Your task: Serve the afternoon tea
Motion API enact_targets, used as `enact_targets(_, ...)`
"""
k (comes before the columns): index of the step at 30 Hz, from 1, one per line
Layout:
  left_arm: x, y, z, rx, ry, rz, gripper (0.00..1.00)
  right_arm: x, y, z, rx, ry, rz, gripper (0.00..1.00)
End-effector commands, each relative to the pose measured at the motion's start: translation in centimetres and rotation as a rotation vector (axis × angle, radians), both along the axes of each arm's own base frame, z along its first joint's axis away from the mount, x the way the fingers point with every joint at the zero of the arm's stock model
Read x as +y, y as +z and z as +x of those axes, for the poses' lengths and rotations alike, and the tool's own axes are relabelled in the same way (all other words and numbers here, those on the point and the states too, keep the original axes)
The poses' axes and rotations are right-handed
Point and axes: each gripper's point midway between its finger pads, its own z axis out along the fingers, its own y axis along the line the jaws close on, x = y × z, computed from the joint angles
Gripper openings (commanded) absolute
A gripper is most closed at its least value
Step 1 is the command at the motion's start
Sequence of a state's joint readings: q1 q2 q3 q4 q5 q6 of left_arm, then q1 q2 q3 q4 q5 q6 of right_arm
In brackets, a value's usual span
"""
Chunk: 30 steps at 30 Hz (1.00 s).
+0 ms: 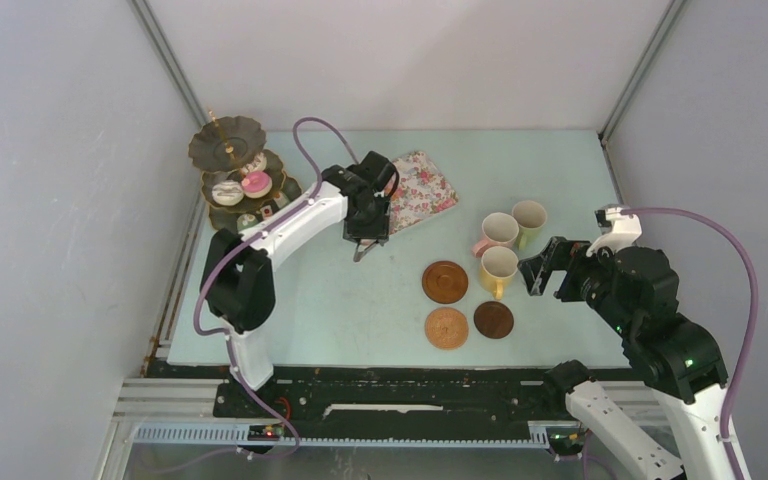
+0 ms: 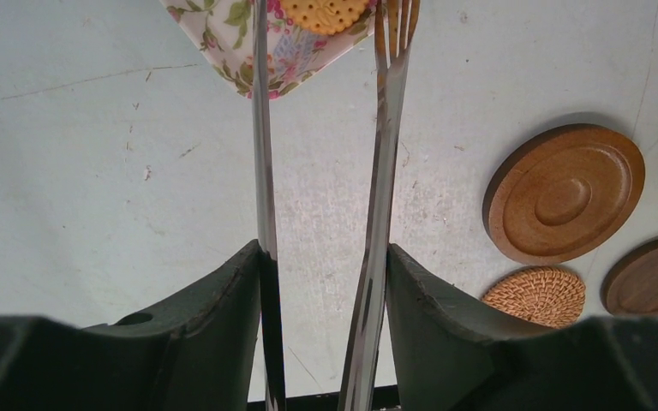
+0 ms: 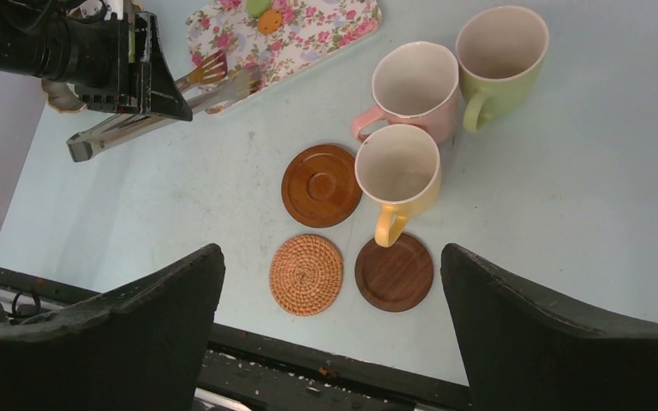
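My left gripper (image 1: pixel 368 235) holds long metal tongs (image 2: pixel 381 171), whose tips reach the flowered tray's corner beside a yellow biscuit (image 2: pixel 324 13). The dark three-tier stand (image 1: pixel 235 175) at the far left carries small cakes (image 1: pixel 256 183). Pink (image 3: pixel 415 86), green (image 3: pixel 501 47) and yellow (image 3: pixel 398 171) mugs stand together on the table. Three coasters lie near them: brown wood (image 3: pixel 321 184), woven (image 3: pixel 306 274), dark wood (image 3: pixel 394 271). The yellow mug's handle hangs over the dark coaster's edge. My right gripper (image 3: pixel 330 257) is open and empty, to the right of the yellow mug.
The flowered tray (image 1: pixel 422 188) lies at the back centre with a green piece (image 3: pixel 257 7) and an orange piece (image 3: pixel 268 21) on it. Grey walls close in the left, back and right. A black rail (image 1: pixel 410 385) runs along the near edge.
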<state>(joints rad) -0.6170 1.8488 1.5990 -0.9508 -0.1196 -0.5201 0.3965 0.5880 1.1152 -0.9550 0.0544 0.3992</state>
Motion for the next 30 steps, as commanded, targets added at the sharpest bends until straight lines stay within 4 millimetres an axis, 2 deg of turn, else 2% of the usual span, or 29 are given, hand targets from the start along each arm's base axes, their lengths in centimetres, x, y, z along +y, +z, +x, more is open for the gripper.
enact_targets(1, -0.8, -0.4, -0.2, 0.023, 0.016, -0.032, 0.54, 0.0, 0.6, 0.3, -0.037, 0.009, -0.011, 1.0)
enact_targets(8, -0.8, -1.4, -0.8, 0.064, 0.023, -0.041, 0.54, -0.3, 0.8, 0.3, -0.05, 0.005, -0.02, 1.0)
enact_targets(14, 0.0, -1.2, -0.5, 0.075, 0.058, -0.062, 0.55, -0.2, 0.7, 0.3, -0.049, 0.01, -0.027, 1.0)
enact_targets(23, -0.4, -0.7, -0.3, 0.119, 0.091, -0.174, 0.54, -0.1, 0.6, 0.5, -0.043, 0.014, -0.029, 1.0)
enact_targets(30, 0.2, -0.7, -0.2, 0.185, 0.127, -0.232, 0.52, -0.1, 0.6, 0.6, -0.042, 0.01, -0.028, 1.0)
